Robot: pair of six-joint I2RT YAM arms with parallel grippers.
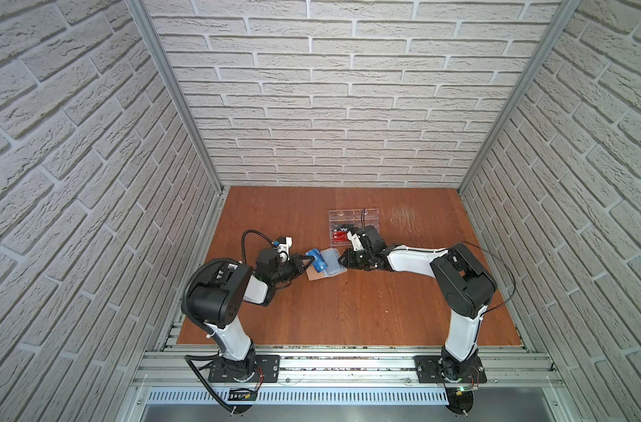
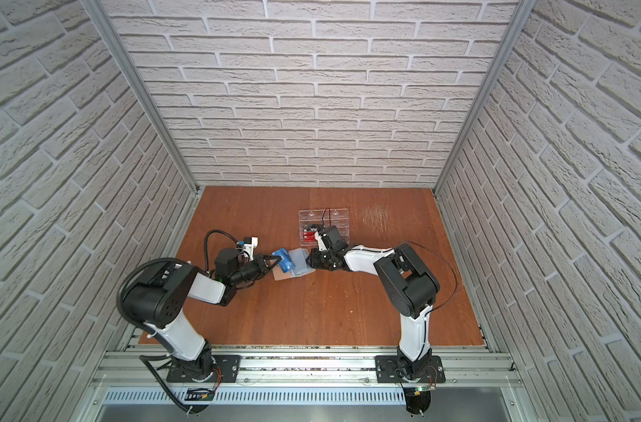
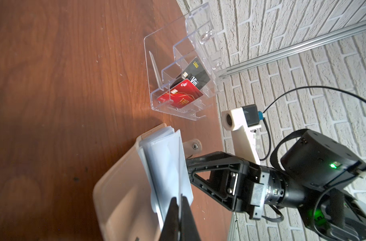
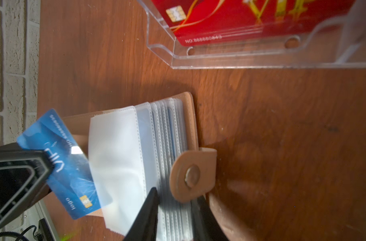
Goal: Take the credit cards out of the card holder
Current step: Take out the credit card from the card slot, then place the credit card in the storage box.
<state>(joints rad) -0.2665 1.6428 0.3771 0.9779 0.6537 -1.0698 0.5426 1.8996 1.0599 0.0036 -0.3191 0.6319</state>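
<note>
**Card extraction, single moment.** The card holder point(image 1: 313, 276) lay open on the wooden table point(image 1: 348, 310) between the two arms. Its beige cover was down, its spine ran roughly front to back, and its frosted sleeves point(image 4: 115, 156) were fanned upward.

The left gripper point(image 1: 309, 260) was clamped on the outer long edge of a blue credit card point(image 4: 73, 173), at the side of the holder towards the left arm. The card lay face up, showing white "VIP" lettering. Its long axis ran roughly along the spine but was skewed against it. The corner beside the chip lay under the edge of the foremost sleeve, and the rest of the card was clear of the sleeve.

The right gripper point(image 1: 344, 260) met the holder from the opposite side. Its jaws stood apart on either side of the stacked sleeves, just beside the snap tab point(image 4: 192, 173), which lay folded over the edge of the stack. Whether the jaws pressed on the stack could not be told. A blue tint showed through several of the stacked sleeves.

Behind the holder, near the right wrist, stood a clear acrylic rack point(image 3: 155, 52). A red card point(image 3: 184, 94) sat in its front tier and a black card point(image 3: 198, 72) in the tier behind. Both cards leaned back and stood in the same column.
</note>
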